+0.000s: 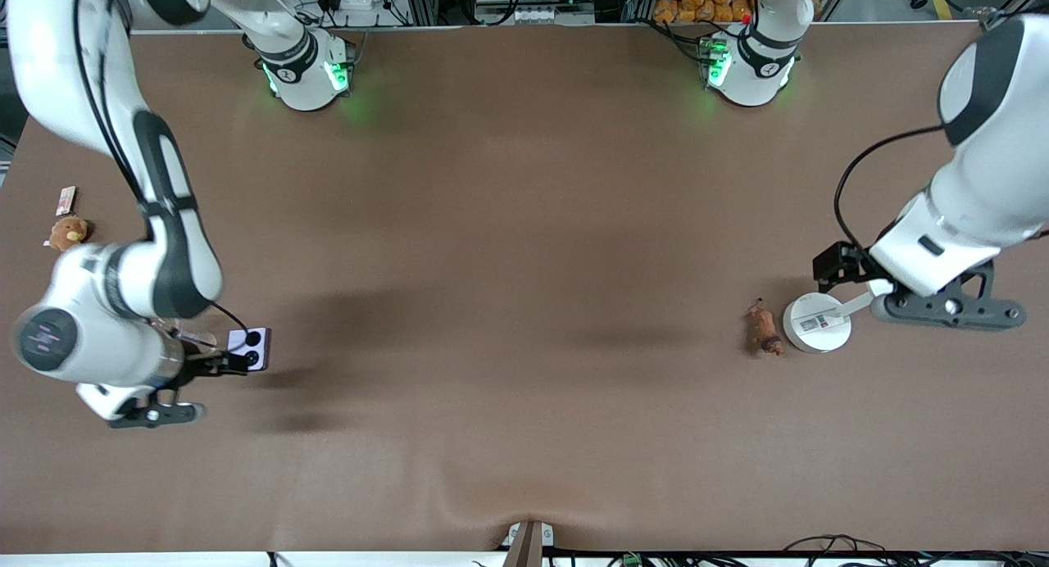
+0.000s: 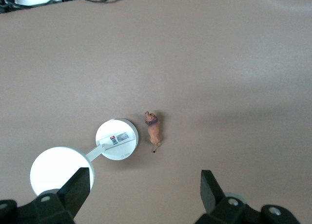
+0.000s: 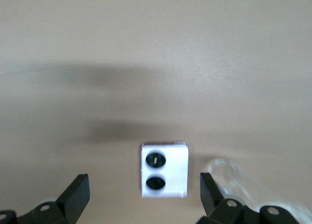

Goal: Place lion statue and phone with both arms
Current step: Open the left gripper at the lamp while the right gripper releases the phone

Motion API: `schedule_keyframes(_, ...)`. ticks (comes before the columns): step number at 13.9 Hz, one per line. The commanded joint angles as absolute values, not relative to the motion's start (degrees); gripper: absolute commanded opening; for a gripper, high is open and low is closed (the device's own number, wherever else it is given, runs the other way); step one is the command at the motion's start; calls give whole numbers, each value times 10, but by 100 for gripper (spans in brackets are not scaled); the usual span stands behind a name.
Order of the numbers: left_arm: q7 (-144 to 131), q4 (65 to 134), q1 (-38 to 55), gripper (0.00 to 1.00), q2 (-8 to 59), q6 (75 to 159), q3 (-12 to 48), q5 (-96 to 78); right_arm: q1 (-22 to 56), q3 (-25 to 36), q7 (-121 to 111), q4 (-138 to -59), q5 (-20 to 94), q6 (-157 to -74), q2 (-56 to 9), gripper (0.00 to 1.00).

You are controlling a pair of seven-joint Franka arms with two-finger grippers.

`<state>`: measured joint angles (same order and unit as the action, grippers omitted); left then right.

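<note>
L gripper [image 2: 141, 195] jaws wide open over white stand [image 1: 817, 323] beside lion statue [image 1: 765, 328]; R gripper [image 3: 141, 197] open over phone [image 1: 248, 348].

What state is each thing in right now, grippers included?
lion statue: standing on the table, beside the white stand, ungripped.
phone: folded, flat on the table, ungripped.
white stand: on the table, untouched.
left gripper: open, above the stand and lion.
right gripper: open, over the phone.
</note>
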<state>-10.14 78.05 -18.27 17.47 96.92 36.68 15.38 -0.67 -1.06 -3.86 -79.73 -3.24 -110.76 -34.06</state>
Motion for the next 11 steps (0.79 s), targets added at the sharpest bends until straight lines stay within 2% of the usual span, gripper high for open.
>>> schedule_keyframes(1, -121, 781, -189, 100, 157, 960, 368, 146, -6, -21, -41, -830, -32, -1004, -227, 100)
schedule_keyframes(3, -125, 782, -183, 100, 152, 961, 363, 145, -6, -20, -41, -852, -29, -968, -152, 100)
schedule_keyframes(4, -125, 785, -175, 100, 147, 961, 356, 145, -5, -19, -41, -890, -29, -970, -103, 100)
schedule_keyframes(7, -120, 795, -104, 100, 111, 957, 240, 92, -2, -19, -31, -1006, -26, -985, 21, 100)
schedule_keyframes(9, -115, 809, -69, 100, 89, 955, 187, 59, -2, -18, 20, -1019, 5, -966, 50, 100)
schedule_keyframes(11, -115, 834, -16, 100, 59, 945, 129, 48, -3, -13, 59, -999, 18, -938, 48, 100)
